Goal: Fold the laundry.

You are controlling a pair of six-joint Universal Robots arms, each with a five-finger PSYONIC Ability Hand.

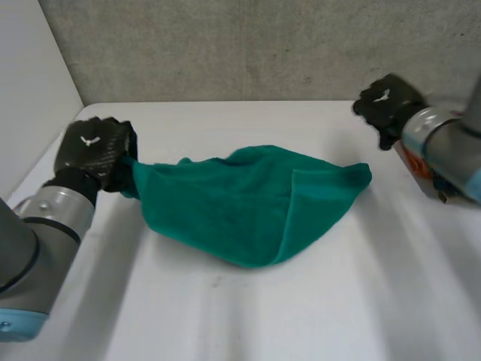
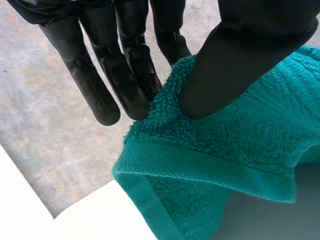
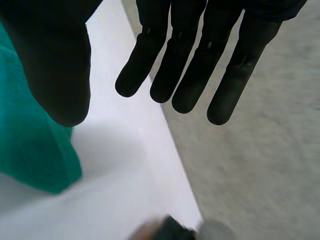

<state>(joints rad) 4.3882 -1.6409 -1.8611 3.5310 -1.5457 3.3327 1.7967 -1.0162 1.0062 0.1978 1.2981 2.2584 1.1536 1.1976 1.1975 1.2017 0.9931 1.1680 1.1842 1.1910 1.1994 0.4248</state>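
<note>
The left robot hand point(image 1: 96, 154) is pinching the left end of the teal towel point(image 1: 248, 203). Its thumb point(image 2: 235, 65) is pressing the terry pile against straight fingers point(image 2: 127, 80), just above the hemmed edge. The right robot hand point(image 1: 385, 101) is hanging open over the far right of the bench point(image 1: 263, 323), fingers straight and slightly spread, gripping nothing and not touching the towel. The towel is lying rumpled across the middle of the bench, its right part doubled over in a flap and its left end rising to the pinching hand.
</note>
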